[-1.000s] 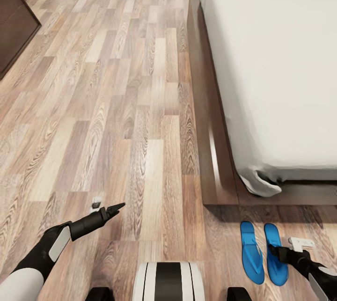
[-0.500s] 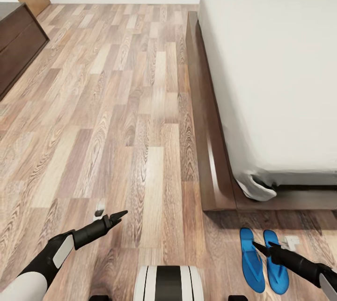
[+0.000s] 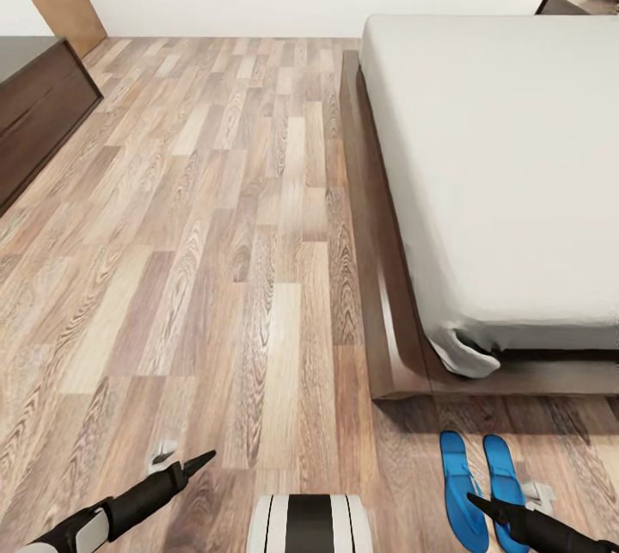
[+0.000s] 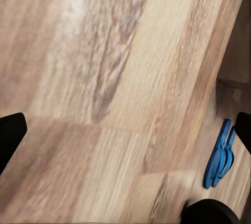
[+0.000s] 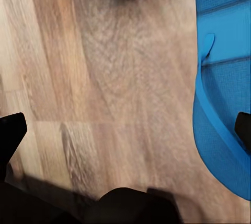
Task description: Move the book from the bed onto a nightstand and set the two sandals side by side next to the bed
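Fingers of the right gripper (image 3: 471, 500) read as one dark tip in the head view, so whether they are parted is uncertain there; the tip lies over the nearer of the two sandals (image 3: 481, 484). Both sandals rest on the floor (image 3: 215, 218) side by side, just beyond the foot corner of the bed (image 3: 481, 175), long axes roughly along the bed's length. No book shows on the mattress. A nightstand (image 3: 580, 1) stands at the far head end. The left gripper (image 3: 205, 458) hangs well apart over bare floor.

Left wrist view: fingers (image 4: 10, 135) spread and empty; sandals (image 4: 219, 156) off to one side.

Right wrist view: fingers (image 5: 11, 130) spread wide, grasping nothing; a sandal (image 5: 222, 104) lies beside one fingertip. The right arm is nearer.
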You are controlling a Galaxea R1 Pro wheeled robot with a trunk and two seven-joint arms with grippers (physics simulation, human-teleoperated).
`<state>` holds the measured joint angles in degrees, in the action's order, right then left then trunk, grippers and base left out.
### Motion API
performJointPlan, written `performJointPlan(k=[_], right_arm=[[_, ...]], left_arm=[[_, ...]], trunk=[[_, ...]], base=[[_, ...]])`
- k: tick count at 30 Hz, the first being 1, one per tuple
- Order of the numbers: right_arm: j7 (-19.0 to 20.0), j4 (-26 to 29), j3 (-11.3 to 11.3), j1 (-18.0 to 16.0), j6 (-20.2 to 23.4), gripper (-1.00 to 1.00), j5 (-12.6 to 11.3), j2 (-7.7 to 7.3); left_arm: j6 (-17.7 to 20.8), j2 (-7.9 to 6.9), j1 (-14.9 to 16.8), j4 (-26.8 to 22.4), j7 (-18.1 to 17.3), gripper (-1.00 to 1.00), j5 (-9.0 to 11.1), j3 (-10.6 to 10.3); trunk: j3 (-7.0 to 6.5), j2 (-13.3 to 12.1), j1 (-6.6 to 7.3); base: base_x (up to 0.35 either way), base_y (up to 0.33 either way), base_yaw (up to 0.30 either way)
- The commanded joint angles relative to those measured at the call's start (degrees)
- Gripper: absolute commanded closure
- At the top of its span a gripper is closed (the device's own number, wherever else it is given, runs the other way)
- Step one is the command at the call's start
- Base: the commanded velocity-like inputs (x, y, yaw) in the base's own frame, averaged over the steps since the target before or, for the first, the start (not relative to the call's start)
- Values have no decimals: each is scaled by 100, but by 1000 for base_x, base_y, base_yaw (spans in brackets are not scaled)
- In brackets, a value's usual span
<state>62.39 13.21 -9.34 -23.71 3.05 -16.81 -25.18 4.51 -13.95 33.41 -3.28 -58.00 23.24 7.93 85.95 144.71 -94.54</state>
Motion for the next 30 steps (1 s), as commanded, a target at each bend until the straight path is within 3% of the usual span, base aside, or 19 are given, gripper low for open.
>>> performJointPlan(k=[1, 10, 30], right_arm=[[17, -39, 11, -2, 28, -100, -43, -1], [-10, -298, 12, -2, -5, -100, -42, 44], [-27, -318, 18, -2, -6, -100, -42, 57]], left_arm=[[9, 3, 1, 25, -23, -100, -24, 44], [-127, 31, -1, 120, -27, -100, -19, 39], [-135, 103, -1, 126, -6, -100, -12, 42]], trunk=[[-20, 0, 3], [-219, -12, 26], [-662, -39, 78]], base=[[0, 0, 0], [0, 0, 0], [0, 0, 0]])
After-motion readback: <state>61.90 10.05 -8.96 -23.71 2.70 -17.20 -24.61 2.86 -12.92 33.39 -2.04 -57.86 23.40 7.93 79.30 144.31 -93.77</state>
